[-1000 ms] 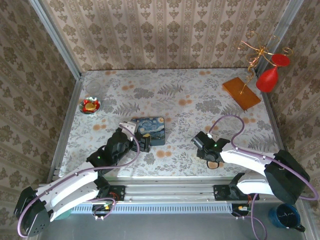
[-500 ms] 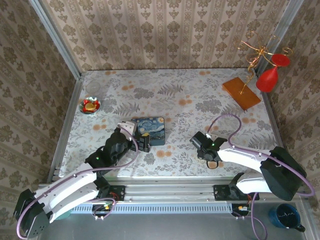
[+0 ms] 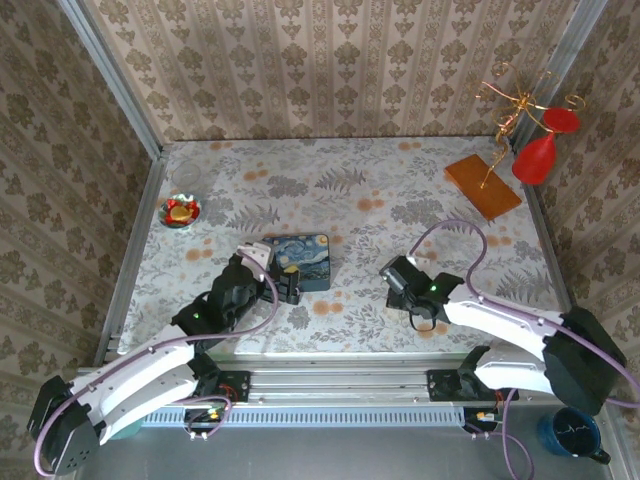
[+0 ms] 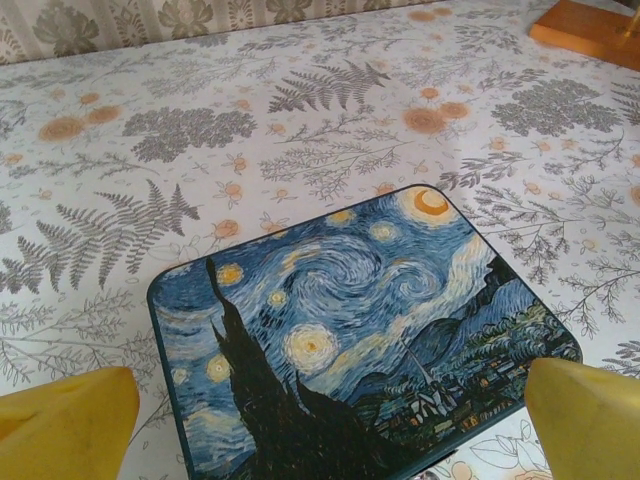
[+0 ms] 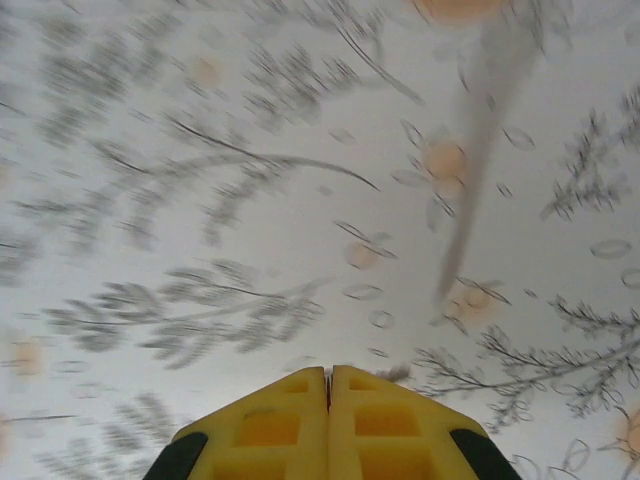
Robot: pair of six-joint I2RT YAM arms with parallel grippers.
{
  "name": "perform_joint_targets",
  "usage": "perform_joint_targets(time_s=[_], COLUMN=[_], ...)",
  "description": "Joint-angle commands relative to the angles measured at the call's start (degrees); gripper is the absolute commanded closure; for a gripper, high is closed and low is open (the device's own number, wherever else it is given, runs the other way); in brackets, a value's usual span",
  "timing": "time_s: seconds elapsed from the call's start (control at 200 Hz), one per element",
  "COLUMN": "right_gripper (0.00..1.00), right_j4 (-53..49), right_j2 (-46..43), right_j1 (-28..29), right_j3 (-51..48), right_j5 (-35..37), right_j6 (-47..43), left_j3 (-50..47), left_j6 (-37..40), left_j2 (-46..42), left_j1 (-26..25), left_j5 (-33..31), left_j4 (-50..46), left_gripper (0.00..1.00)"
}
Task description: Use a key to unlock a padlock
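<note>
We take the blue starry-night box (image 3: 303, 258) as our landmark; it lies flat on the flowered tabletop (image 3: 400, 170), lid up.

The left gripper (image 3: 288, 287) stands at the near left side of the box, just beside its edge. In the left wrist view, its two yellow fingertips (image 4: 70, 420) sit at the lower corners, one on each side of the box's near edge. The jaws are wide apart with nothing between them, and the painted lid (image 4: 350, 320) lies between and beyond them.

The right gripper (image 3: 395, 275) is to the right of the box, well apart from it, low over the cloth. In the right wrist view, its yellow fingers (image 5: 280, 420) are pressed together with only a thin seam between them. We see no object clamped there. That view is blurred, so small things near the tips are not clear to us.

Where the padlock lies we cannot tell. In the top view, a small dark shape (image 3: 427, 322) sits under the right wrist, to the right of the box and nearer to us, but it is too small to name.

Far to the right of the box, an orange wooden board (image 3: 482, 187) carries a golden wire stand with red ornaments (image 3: 535, 158). To the far left of the box is a small dish with red and gold contents (image 3: 182, 212).
</note>
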Motion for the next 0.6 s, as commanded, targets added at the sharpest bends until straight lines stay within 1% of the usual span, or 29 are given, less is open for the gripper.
perform_joint_targets(time_s=[0.0,0.115,0.145,0.205,0.3,0.445,0.545,0.59], right_gripper=[1.00,1.00,1.00,1.00,1.00,1.00,1.00,1.00], right_j4=[-1.74,0.09,1.07,3.43,6.40,8.24,7.67,7.80], right_j2=[-4.00,-6.58,-7.19,-8.14,-9.31,-10.01,-10.01,-10.17], right_j1=[0.33,0.36,0.33,0.36,0.52,2.02,3.82,4.62], right_j3=[4.62,7.04,7.35,7.72,8.24,10.86,13.69,14.38], right_j5=[-2.27,-7.89,-9.41,-12.60,-16.21,-17.61,-17.39,-17.36], right_j6=[-2.17,-0.51,0.29,1.88,4.08,4.36,3.08,2.73], left_j3=[-2.06,-6.18,-7.04,-8.45,-9.03,-6.37,-3.16,-1.84], left_j6=[4.46,7.14,7.84,10.34,16.70,23.18,24.43,24.94], left_j2=[-0.31,-0.33,0.18,1.78,5.54,14.14,19.04,21.01], left_j1=[-0.43,-1.84,-2.54,-5.38,-9.31,-10.14,-10.21,-10.13], left_j5=[4.78,13.36,14.67,14.47,14.20,19.73,21.95,23.63], left_j4=[5.55,16.88,19.98,26.92,35.60,42.85,45.15,45.97], left_gripper=[0.01,0.02,0.00,0.00,0.00,0.01,0.02,0.04])
